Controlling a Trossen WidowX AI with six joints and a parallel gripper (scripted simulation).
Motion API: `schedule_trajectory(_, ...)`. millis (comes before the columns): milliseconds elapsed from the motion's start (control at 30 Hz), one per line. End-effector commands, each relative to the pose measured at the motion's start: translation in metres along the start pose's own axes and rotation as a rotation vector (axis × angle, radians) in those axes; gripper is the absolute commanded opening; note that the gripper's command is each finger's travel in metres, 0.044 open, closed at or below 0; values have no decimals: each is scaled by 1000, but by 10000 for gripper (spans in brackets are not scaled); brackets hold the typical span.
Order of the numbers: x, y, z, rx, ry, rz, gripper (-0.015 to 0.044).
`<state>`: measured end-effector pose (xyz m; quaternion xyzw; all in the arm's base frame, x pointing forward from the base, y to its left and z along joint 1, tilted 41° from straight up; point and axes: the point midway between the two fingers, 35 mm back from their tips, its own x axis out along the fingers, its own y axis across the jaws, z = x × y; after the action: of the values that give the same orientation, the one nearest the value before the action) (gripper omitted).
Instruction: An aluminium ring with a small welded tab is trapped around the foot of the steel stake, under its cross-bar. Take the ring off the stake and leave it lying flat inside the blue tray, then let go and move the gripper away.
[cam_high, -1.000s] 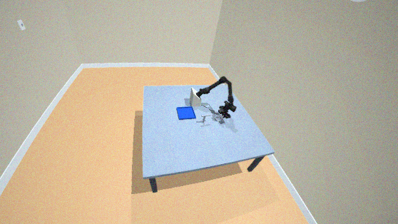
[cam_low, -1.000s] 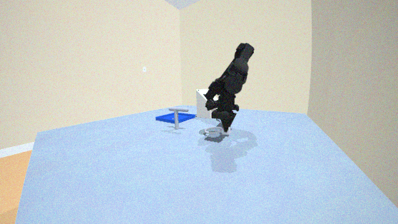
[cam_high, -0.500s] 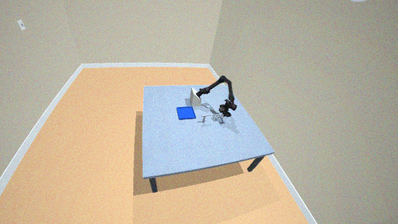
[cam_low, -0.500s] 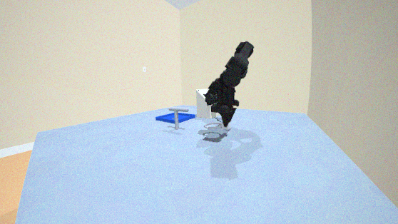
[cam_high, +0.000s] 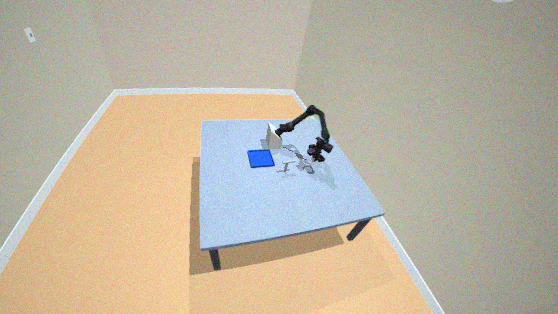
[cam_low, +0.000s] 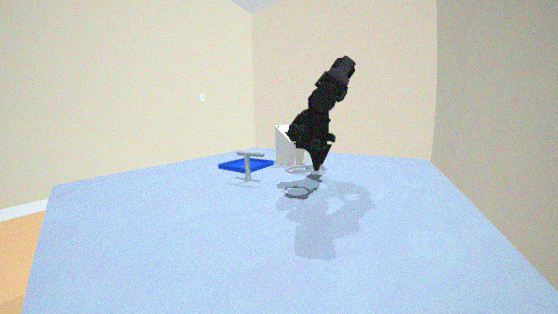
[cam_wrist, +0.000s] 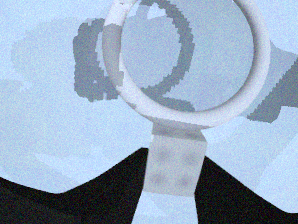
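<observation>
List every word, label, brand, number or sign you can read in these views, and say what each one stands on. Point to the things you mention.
None can be read: no lettering or number shows on the tray (cam_high: 261, 158) (cam_low: 235, 166), the stake (cam_high: 286, 167) (cam_low: 247, 170) or the arm (cam_high: 320, 119) (cam_low: 322, 99).
The tab (cam_wrist: 175, 167) bears only faint, blurred spots, no legible text.

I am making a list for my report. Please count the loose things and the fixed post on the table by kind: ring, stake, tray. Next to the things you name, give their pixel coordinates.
Ring (cam_low: 287, 170) (cam_wrist: 262, 60): 1
Stake (cam_high: 286, 167) (cam_low: 247, 170): 1
Tray (cam_high: 261, 158) (cam_low: 230, 165): 1
Total: 3
</observation>
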<state>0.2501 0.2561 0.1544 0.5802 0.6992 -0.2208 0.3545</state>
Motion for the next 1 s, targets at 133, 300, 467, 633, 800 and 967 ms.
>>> schedule_trajectory(133,-7,1,-3,-10,8,11,0)
schedule_trajectory(300,-10,10,11,-17,-11,43,0)
schedule_trajectory(467,-36,40,55,-66,-72,168,0)
schedule_trajectory(633,-56,56,93,-98,-134,247,0)
schedule_trajectory(800,-64,58,149,-120,-213,265,0)
schedule_trajectory(967,-73,46,219,-141,-305,261,0)
